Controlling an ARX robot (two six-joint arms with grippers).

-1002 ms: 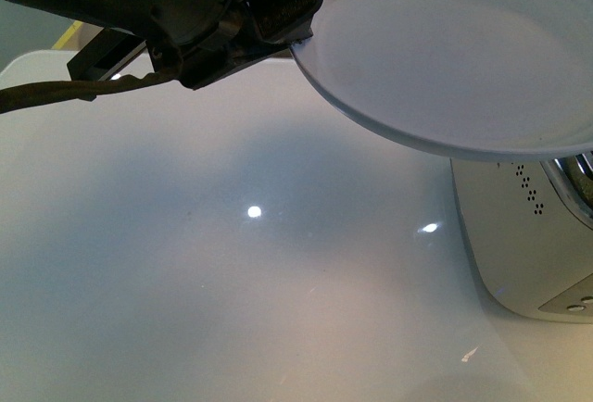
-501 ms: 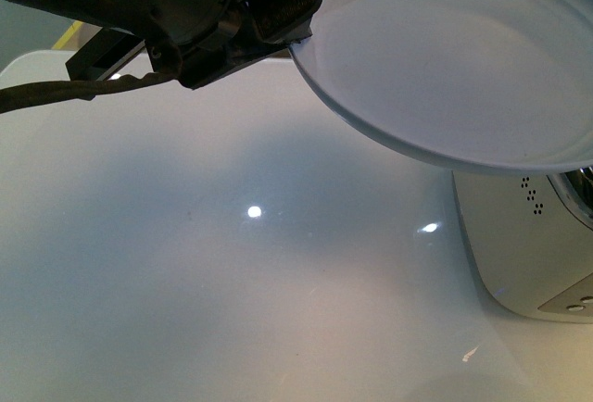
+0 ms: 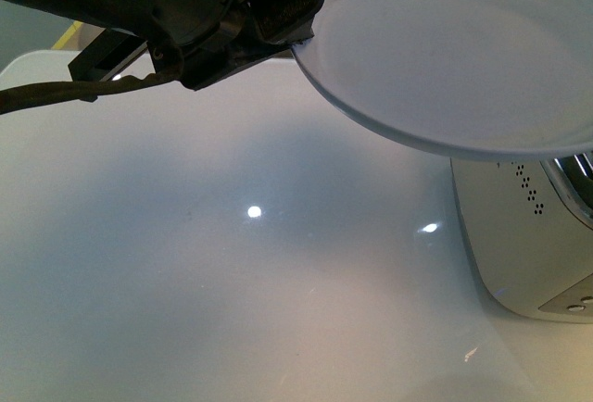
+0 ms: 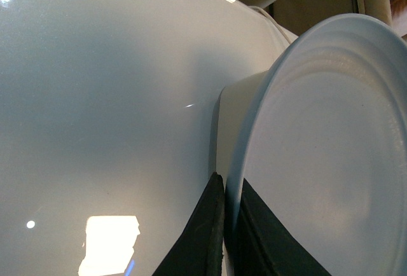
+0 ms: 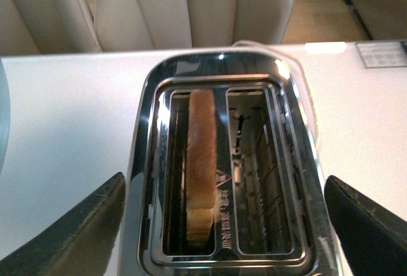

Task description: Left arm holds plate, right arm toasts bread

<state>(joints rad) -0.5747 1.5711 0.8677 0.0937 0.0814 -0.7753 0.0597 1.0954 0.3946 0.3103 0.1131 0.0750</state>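
My left gripper point(image 3: 298, 44) is shut on the rim of the pale bluish-white plate point(image 3: 454, 50), which hangs tilted above the white table at the upper right of the front view. The left wrist view shows both black fingers point(image 4: 205, 231) pinching the plate point(image 4: 331, 161) edge. My right gripper point(image 5: 224, 179) is open, hovering over a chrome toaster point(image 5: 299, 161) with a finger on either side. The bread point(image 5: 202, 155) stands on edge, sunk in one toaster slot. The other slot is empty.
The toaster point(image 3: 519, 235) stands at the table's right side, partly under the plate. A dark cable point(image 3: 56, 96) trails from the left arm. Beige chairs point(image 5: 191, 9) stand beyond the far table edge. A small panel point(image 5: 381, 53) lies on the table near the toaster.
The plate's lower edge dipped slightly half a second ago and is back up now. The left gripper has stayed in place.
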